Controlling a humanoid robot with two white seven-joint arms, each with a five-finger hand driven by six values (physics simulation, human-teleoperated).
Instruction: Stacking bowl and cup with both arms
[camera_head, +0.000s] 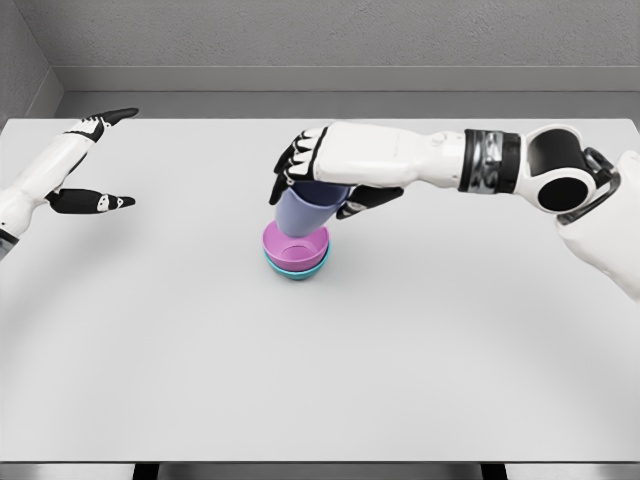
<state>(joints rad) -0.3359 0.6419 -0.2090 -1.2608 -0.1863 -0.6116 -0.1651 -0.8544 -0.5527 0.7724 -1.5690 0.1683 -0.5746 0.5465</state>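
The right hand (322, 170) comes in from the right side and its fingers are curled around the top of a lavender cup (305, 212), clamped on its rim from above. The cup hangs just under these fingers, a little tilted, and its bottom is still above a pink bowl (296, 246). The pink bowl is nested in a teal bowl (297, 270), of which only the lower edge shows. Both bowls stand directly below the right fingers, near the middle of the table (320, 380).

The left hand (95, 165) is far to the left of the cup, its fingers spread apart and holding nothing.

The table is a plain light grey surface. Behind its far edge there is a grey wall (330, 35) with a rough texture.
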